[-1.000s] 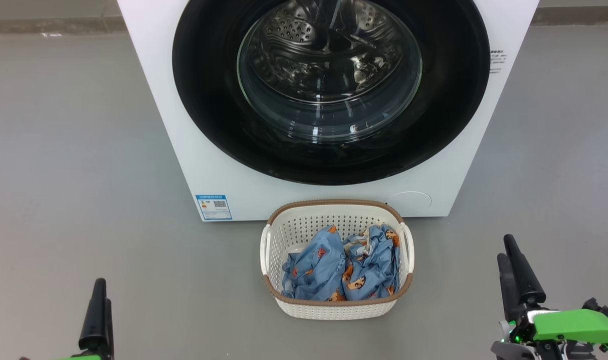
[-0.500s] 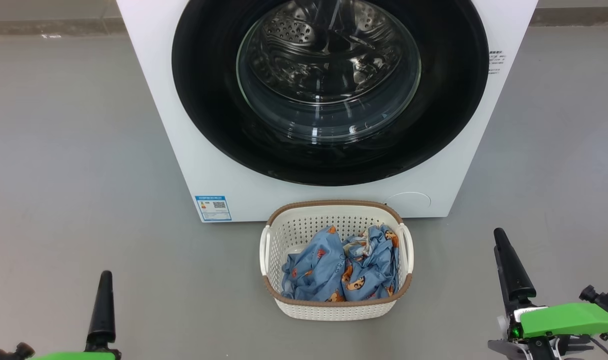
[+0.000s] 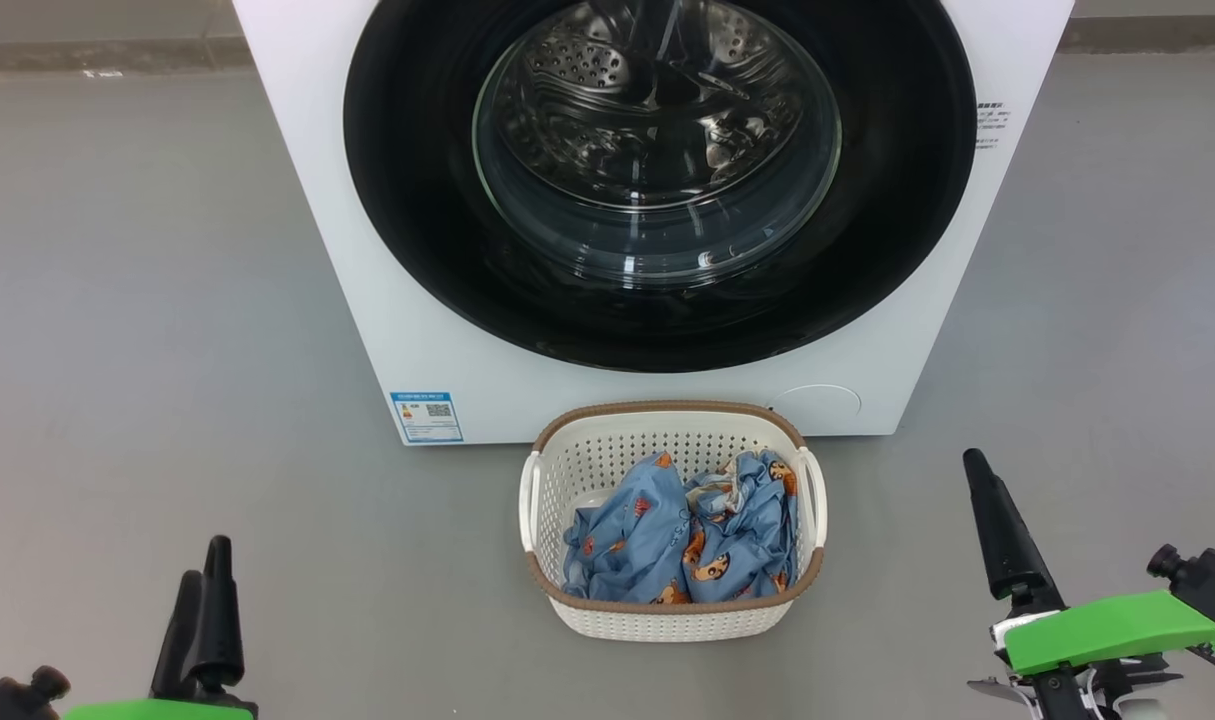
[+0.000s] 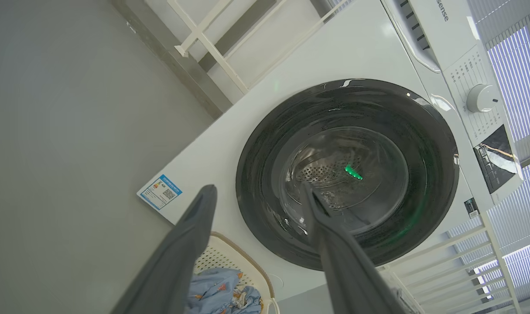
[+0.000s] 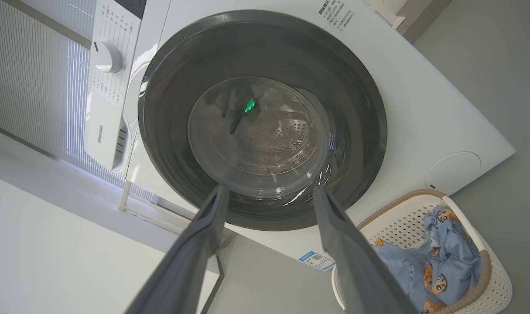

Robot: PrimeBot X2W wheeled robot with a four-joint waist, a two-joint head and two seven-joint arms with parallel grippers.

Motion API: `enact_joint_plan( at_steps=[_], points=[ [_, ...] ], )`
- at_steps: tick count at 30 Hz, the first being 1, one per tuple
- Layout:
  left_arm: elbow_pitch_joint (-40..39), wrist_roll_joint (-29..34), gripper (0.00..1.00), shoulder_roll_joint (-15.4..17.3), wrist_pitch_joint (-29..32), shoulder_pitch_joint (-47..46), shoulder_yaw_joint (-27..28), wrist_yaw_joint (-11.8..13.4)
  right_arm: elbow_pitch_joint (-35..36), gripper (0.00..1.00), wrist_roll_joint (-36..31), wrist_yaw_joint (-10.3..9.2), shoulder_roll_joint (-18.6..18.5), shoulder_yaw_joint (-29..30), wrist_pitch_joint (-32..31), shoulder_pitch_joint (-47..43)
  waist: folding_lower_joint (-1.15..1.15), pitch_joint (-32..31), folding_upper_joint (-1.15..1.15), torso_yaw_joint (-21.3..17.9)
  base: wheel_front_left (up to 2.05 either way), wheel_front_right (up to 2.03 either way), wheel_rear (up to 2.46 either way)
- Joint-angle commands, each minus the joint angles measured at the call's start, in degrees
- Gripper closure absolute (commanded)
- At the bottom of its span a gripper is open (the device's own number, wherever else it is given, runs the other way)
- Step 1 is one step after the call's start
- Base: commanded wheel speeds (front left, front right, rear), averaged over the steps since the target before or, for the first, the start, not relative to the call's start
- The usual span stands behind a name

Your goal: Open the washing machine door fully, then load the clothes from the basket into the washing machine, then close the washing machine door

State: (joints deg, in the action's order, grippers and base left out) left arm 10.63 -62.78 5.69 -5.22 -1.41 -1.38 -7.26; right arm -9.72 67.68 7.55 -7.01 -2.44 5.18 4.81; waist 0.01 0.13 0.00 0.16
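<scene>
Right now your left gripper [image 4: 258, 187] sits well left of basket [image 3: 667, 620], fingers spread, holding nothing; your right gripper [image 5: 270, 188] well right of basket, fingers spread too, empty. Washing machine door [image 3: 657, 300] beyond basket, apart from both grippers, shut flush on washing machine [image 3: 467, 370]: glossy black rim, clear bulging glass, steel drum [image 3: 657, 110] visible behind. Basket cream, perforated, brown braided rim; clothes [image 3: 667, 540] heaped inside, light blue with orange-brown figures.
</scene>
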Motion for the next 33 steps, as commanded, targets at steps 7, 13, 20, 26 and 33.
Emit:
enact_joint_plan(
  at_steps=[7, 13, 20, 26, 33],
  points=[
    [-1.7, 8.9, 0.00, 1.7, -1.9, -2.2, 1.1, -0.2, 2.0, 0.00, -8.1, -0.04, -1.5, -2.0, 1.8, 2.7, 0.00, 0.0, 0.00, 0.2, 0.00, 0.00, 0.00],
    [-1.8, 16.1, 0.00, 2.2, -2.9, -2.2, 1.1, -0.2, 1.8, 0.00, -15.1, -0.04, -1.9, -2.3, 2.8, 2.9, 0.00, -0.2, 0.00, 0.3, 0.00, 0.00, 0.00],
    [-1.6, 22.6, 0.00, 2.2, -3.9, -2.2, 1.1, -0.2, 1.8, 0.00, -22.3, -0.05, -1.8, -2.4, 3.8, 3.1, 0.00, -0.2, 0.00, 0.4, 0.00, 0.00, 0.00],
    [-0.8, 26.8, 0.00, 2.1, -4.9, -2.3, 0.9, -0.2, 0.8, 0.00, -29.0, -0.05, -1.2, -1.1, 4.8, 3.2, 0.00, -0.2, 0.00, 0.4, 0.00, 0.00, 0.00],
    [-0.4, 31.5, 0.00, 2.2, -6.0, -2.4, 0.9, -0.2, 0.4, 0.00, -34.8, -0.05, -0.7, -1.5, 6.0, 3.4, 0.00, -0.4, 0.00, 0.4, 0.00, 0.00, 0.00]
  ],
)
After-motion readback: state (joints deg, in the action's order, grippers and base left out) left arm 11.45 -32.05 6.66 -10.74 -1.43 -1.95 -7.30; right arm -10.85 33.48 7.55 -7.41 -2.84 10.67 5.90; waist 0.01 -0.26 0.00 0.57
